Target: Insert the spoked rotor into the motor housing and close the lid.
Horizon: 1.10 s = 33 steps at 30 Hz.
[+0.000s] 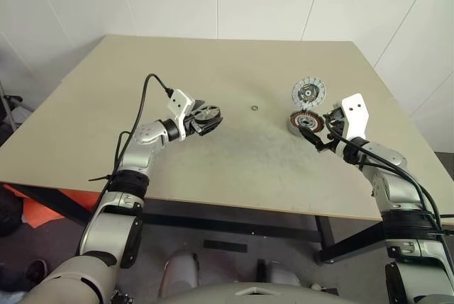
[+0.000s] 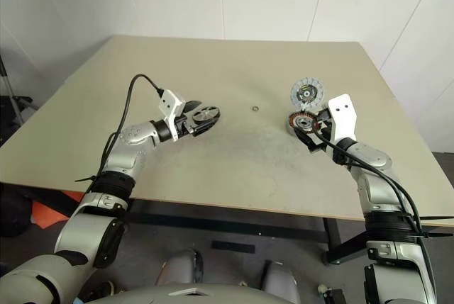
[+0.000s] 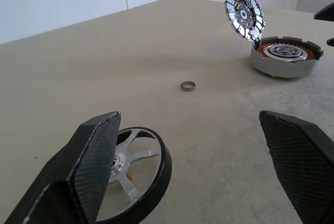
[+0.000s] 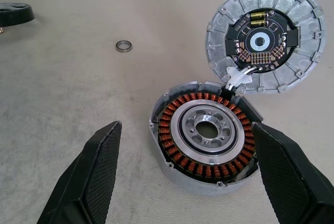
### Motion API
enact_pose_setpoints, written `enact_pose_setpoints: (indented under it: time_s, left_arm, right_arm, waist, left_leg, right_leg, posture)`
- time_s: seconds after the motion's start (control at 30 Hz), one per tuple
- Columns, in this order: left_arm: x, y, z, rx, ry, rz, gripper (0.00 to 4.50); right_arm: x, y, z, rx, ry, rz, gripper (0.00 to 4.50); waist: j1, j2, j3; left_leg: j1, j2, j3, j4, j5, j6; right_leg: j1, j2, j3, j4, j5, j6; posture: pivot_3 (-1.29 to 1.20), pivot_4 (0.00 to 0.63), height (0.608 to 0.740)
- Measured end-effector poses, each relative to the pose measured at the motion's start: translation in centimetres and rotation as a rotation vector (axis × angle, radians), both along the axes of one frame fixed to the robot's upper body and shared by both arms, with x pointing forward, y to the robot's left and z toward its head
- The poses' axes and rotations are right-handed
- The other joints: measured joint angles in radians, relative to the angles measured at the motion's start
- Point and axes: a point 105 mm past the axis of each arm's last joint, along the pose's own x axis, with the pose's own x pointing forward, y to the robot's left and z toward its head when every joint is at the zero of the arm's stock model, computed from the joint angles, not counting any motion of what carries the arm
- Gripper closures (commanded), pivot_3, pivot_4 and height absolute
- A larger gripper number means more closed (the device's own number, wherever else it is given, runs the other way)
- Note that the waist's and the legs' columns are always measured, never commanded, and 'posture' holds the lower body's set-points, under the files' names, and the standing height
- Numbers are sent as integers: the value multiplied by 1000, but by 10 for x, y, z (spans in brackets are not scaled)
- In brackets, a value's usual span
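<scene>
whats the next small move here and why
Probably close the left gripper on the spoked rotor. Its jaws stand open with the rotor against one finger, up off the table but not clamped between them. The motor housing sits with its lid swung up, windings exposed, and the open right gripper framing it, so the rotor is what's missing.

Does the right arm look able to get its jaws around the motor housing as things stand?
Probably yes. The right gripper is open, its jaws standing on either side of the motor housing with bare table between. The lid is hinged up at the far side, out of the way.
</scene>
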Motion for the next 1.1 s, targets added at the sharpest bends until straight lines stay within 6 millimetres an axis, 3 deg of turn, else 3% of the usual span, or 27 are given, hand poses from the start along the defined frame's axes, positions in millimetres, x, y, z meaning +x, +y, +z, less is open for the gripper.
enact_pose_setpoints:
  time_s: [1.1]
  left_arm:
    - [2, -3, 4, -3, -21, -3, 14]
  right_arm:
    - [4, 0, 6, -18, -25, 2, 0]
  waist:
    - [0, 0, 0]
  left_leg:
    - [0, 0, 0, 0, 0, 0]
  right_leg:
    - [0, 0, 0, 0, 0, 0]
  posture:
    - [0, 0, 740]
